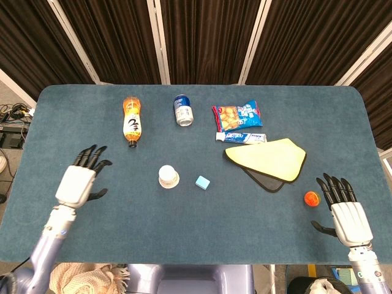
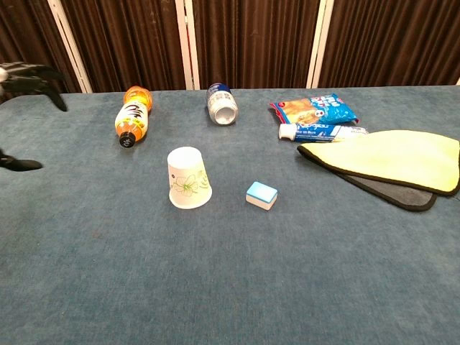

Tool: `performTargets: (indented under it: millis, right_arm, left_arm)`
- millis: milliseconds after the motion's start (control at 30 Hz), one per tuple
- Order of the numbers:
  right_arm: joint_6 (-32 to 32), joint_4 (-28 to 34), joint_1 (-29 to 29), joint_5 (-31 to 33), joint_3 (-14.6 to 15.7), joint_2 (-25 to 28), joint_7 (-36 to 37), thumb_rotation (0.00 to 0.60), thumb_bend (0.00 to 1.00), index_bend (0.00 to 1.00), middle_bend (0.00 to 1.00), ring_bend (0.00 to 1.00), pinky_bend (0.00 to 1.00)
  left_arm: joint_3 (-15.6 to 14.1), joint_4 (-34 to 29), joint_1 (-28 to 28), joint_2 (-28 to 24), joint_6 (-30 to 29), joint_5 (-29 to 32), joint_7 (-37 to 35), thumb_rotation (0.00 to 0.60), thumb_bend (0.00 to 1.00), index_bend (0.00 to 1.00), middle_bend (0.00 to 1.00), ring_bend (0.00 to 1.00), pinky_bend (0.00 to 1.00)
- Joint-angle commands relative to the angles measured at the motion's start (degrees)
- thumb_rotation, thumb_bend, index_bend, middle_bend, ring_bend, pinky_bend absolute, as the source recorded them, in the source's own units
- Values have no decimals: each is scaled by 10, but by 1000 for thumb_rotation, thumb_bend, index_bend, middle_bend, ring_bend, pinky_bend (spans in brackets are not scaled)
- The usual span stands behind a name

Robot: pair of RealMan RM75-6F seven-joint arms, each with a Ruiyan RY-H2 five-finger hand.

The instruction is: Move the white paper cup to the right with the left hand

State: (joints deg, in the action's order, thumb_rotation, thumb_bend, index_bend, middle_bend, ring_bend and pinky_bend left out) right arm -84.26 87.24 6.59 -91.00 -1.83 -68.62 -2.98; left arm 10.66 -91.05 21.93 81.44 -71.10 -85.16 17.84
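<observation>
The white paper cup [image 1: 168, 176] [image 2: 188, 178] stands upside down near the middle of the blue table, with a green flower print on its side. My left hand [image 1: 79, 179] hovers over the table to the cup's left, well apart from it, fingers spread and holding nothing. In the chest view only its dark fingertips [image 2: 29, 75] show at the left edge. My right hand [image 1: 344, 208] sits at the table's front right corner, fingers spread and empty.
A small blue-and-white block [image 1: 203, 182] lies just right of the cup. Behind are an orange bottle [image 1: 131, 120], a can [image 1: 182, 110], a snack bag [image 1: 237, 114], a toothpaste tube [image 1: 241, 137] and yellow cloth on a black mat [image 1: 267, 159]. An orange ball [image 1: 312, 198] lies beside my right hand.
</observation>
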Motion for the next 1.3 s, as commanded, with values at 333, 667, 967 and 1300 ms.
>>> performTargets:
  millis: [333,667,967,1300]
  right_arm:
    - [9,1,4,12,-5,12,26,600,64,0,0,0,0]
    - [1,9,-3,11,-2,28,45,600,65,0,0,0,0]
    - [-3,21,-7,9,1,47,58,600,65,0,0,0,0]
    - [-5,24,-9,16,-3,53,57,600,64,0,0,0,0]
  left_arm:
    - [30,-4,86,91,71,72,156,600,128,279,58,0,121]
    - [41,55,142,171,91,109,244,600,172,288,60,0,121]
    - [45,131,172,223,100,129,247,600,172,299,61,0,121]
    - [46,187,205,260,132,139,208,600,207,339,62,0,121]
